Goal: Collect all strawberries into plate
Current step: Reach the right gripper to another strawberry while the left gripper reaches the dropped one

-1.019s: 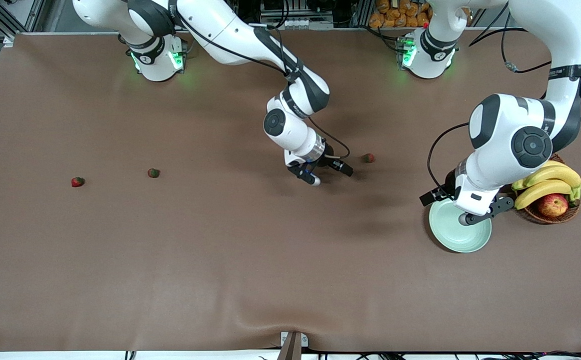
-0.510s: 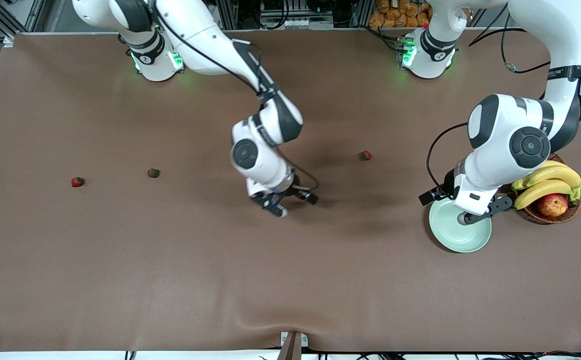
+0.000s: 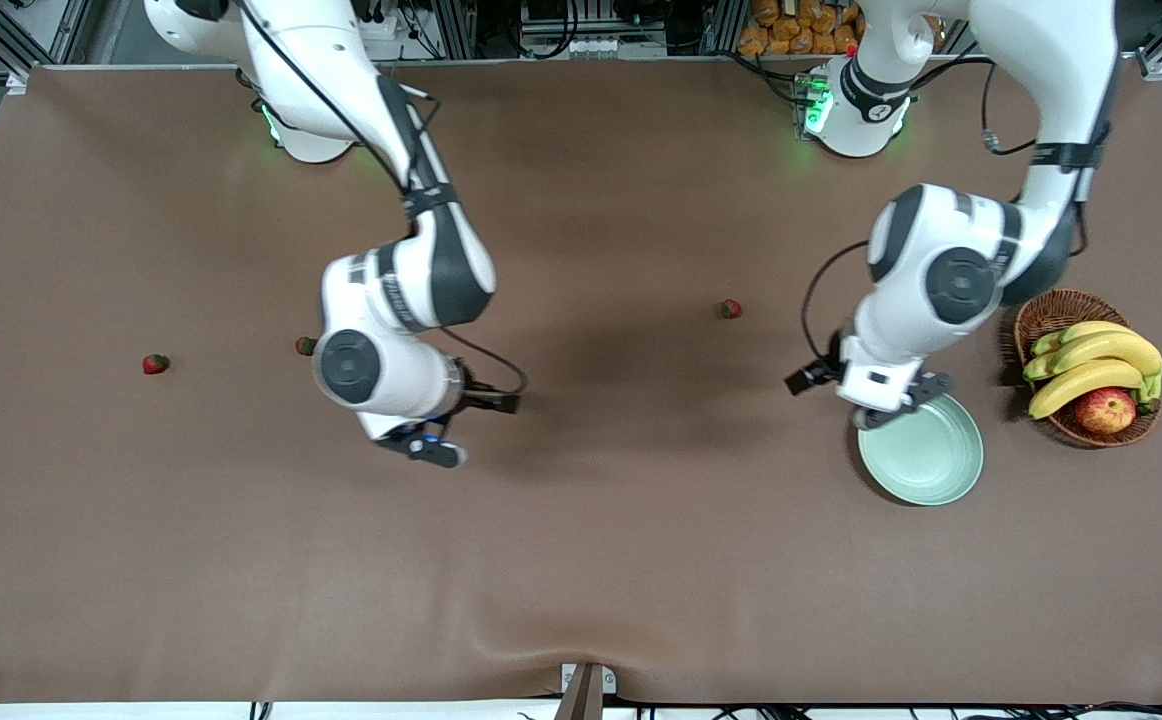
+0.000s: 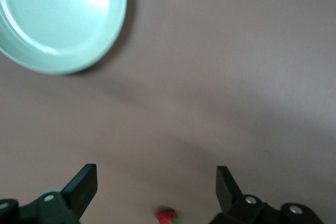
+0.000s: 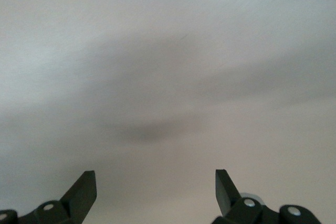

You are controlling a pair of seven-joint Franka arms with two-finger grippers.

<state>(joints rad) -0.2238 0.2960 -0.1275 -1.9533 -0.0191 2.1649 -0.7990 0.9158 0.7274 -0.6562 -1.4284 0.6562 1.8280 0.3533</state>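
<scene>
Three strawberries lie on the brown table: one (image 3: 155, 364) near the right arm's end, one (image 3: 305, 346) partly hidden by the right arm, and one (image 3: 730, 309) mid-table. That last strawberry (image 4: 168, 216) shows low between my left gripper's fingers. The mint-green plate (image 3: 926, 470) holds nothing. My left gripper (image 3: 896, 405) hangs open over the plate's rim that lies farther from the front camera. In the left wrist view the plate (image 4: 58, 19) and the open left gripper (image 4: 156, 179) show. My right gripper (image 3: 429, 450) is open over bare table, and the right wrist view shows nothing between that gripper's (image 5: 154, 179) fingers.
A brown wicker basket (image 3: 1046, 312) with bananas (image 3: 1091, 365) and an apple (image 3: 1106, 410) stands beside the plate at the left arm's end. The table's front edge has a small bracket (image 3: 586, 685).
The right arm swung away from the mid-table strawberry toward its own end of the table, its jaws opening wider. The left gripper shifted off the plate's middle toward that strawberry.
</scene>
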